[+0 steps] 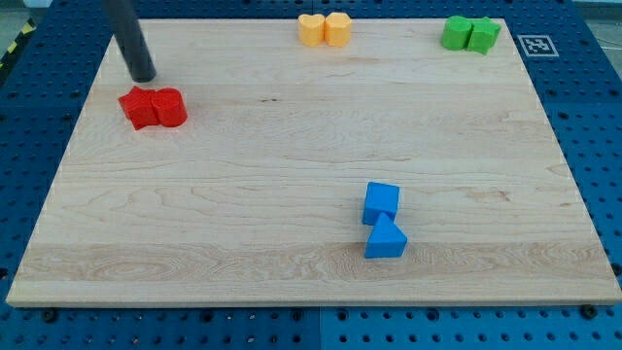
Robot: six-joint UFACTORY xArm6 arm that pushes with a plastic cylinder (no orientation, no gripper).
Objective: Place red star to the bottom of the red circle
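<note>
Item: our rod carries no jaws; my tip point(143, 78) stands just above the red star point(141, 108), which touches the red circle point(170, 107), apparently positioned to push it downward across the bench point(292, 175).

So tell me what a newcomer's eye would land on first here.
Probably the dark rod at the view's top left, my tip just above the red star, which touches the red circle on its right. Next, the blue cube and blue triangle alone at lower centre, then yellow and green pairs along the top edge.
</note>
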